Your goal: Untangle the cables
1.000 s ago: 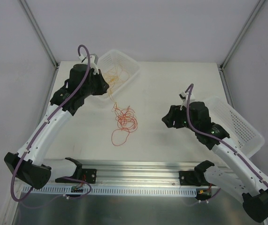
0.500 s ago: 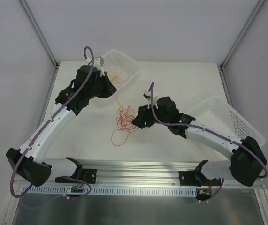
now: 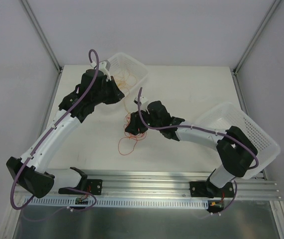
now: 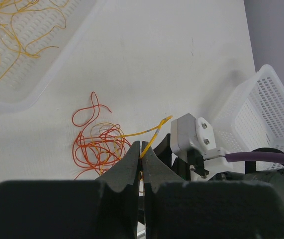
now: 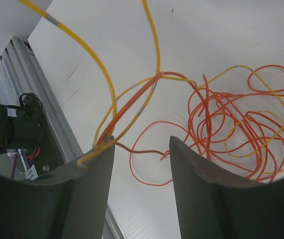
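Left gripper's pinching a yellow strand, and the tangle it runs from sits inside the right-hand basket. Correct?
Not quite. The tangle lies on the table, outside the right-hand basket; the left wrist view shows it. The left gripper is indeed shut on the yellow strand.

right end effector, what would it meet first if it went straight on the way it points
Most likely the tangled cables just ahead of the right end effector, then the table behind them; depth is unclear.

Table (image 3: 181,84) — cables (image 4: 99,145), left basket (image 3: 133,60), right basket (image 3: 251,125)
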{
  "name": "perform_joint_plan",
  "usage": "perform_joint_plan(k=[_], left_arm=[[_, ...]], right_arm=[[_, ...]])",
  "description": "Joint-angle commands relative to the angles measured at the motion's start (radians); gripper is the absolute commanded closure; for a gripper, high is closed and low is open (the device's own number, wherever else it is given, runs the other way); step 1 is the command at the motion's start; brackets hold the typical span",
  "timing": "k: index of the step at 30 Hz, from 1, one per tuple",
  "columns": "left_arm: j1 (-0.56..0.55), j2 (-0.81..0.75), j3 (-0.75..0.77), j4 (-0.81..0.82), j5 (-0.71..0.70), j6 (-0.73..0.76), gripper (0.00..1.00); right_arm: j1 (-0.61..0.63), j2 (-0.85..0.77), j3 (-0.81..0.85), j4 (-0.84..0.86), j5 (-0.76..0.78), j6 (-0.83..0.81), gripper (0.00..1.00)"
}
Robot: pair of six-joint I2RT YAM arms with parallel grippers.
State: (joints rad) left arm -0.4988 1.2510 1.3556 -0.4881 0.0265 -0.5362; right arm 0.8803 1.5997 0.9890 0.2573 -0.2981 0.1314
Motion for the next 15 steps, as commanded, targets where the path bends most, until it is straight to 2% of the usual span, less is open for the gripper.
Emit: perform_joint_plan(k=[1, 4, 7, 8, 10, 11, 15], left_arm=[[-0.011, -0.018, 0.04, 0.006, 0.021, -0.016, 1.0], [-0.011, -0.019, 0.04, 0.008, 0.023, -0.016, 1.0], [-0.011, -0.019, 0.045, 0.006, 0.013, -0.004, 1.0], [-0.011, -0.019, 0.046, 0.008, 0.007, 0.01, 1.0], [-0.009, -0.022, 0.053, 0.005, -0.01, 0.034, 1.0], [-0.006, -0.028, 0.059, 0.005, -0.017, 0.062, 1.0], [0.023, -0.056, 0.089, 0.0, -0.069, 0.149, 1.0]], right_arm=[[0.014, 0.023, 0.056, 0.083, -0.021, 0.011, 0.49], [0.016, 0.04, 0.059, 0.094, -0.007, 0.011, 0.54], [0.016, 0.043, 0.059, 0.091, 0.011, 0.01, 0.66], [0.016, 0.04, 0.056, 0.079, 0.019, 0.007, 0.77], [0.014, 0.017, 0.033, 0.062, 0.04, -0.013, 0.87], [0.013, 0.005, 0.022, 0.031, 0.053, -0.019, 0.97], [-0.021, -0.067, -0.07, -0.03, 0.108, -0.03, 0.99]])
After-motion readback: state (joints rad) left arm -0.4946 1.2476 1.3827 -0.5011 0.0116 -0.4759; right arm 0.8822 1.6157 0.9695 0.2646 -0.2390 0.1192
